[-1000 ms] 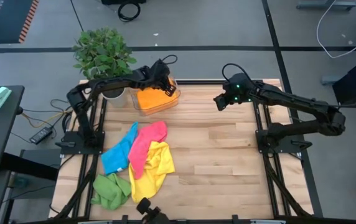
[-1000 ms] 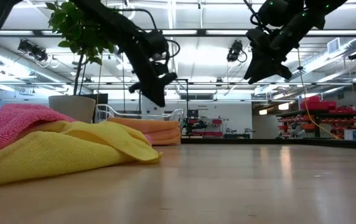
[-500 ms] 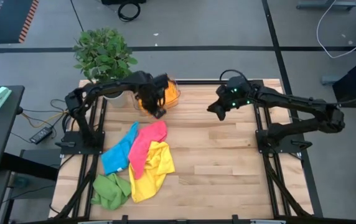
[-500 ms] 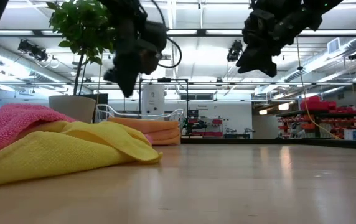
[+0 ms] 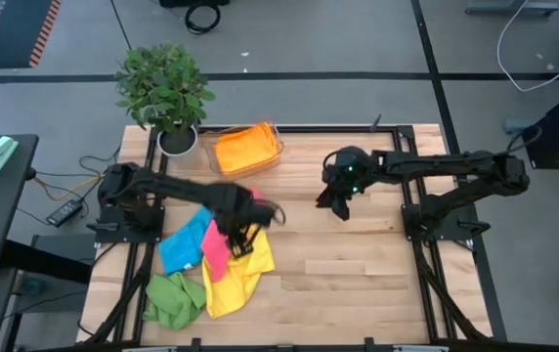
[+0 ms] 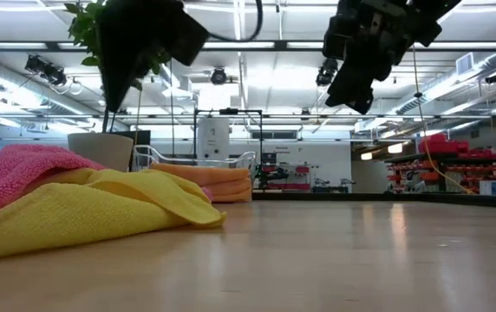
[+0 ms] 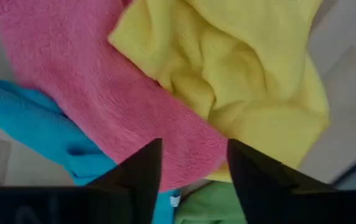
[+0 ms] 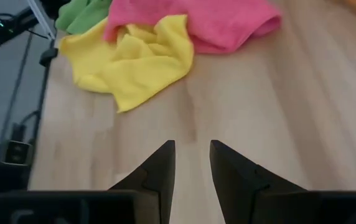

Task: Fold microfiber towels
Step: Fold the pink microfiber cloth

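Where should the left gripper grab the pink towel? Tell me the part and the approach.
Take the pink towel from above, probably at its bare edge beside the blue towel; its other side lies under the yellow towel. The left gripper hovers open over it.

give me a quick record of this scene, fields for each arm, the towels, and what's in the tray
left gripper: open, over the pink towel
right gripper: open, above bare table
loose towels: pink, yellow towel, blue towel and green towel, crumpled in a pile
tray: holds folded orange towel
plant: beside the tray
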`<state>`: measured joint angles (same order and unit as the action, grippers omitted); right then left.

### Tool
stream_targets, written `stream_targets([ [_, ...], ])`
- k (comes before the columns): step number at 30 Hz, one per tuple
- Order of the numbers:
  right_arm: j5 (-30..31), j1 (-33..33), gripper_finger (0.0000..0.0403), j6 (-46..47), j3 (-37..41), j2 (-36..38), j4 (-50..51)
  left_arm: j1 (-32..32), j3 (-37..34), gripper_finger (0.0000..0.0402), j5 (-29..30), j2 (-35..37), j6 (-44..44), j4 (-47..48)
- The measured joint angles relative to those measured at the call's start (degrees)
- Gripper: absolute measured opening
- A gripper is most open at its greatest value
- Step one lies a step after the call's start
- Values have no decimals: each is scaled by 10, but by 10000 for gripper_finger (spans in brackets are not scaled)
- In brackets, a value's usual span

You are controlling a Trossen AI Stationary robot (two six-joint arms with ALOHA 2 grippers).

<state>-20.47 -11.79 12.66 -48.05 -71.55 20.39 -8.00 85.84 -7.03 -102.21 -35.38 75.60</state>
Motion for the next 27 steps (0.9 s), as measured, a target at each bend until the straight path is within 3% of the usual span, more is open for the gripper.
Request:
stream_targets([
  [4,12,33,108,70,0,-1,-3,-60,0,243,69,-9,-61,-1],
  [10,110,106,108,219,0,6,-11,-134,0,277,134,-62,-113,-1],
  [13,142,154,108,287,0,6,-13,-173,0,279,179,-93,-148,25],
  [22,272,298,108,436,0,6,-22,-224,0,277,196,-155,-181,30],
  [27,322,343,108,463,0,6,-21,-226,0,228,201,-163,-198,62],
])
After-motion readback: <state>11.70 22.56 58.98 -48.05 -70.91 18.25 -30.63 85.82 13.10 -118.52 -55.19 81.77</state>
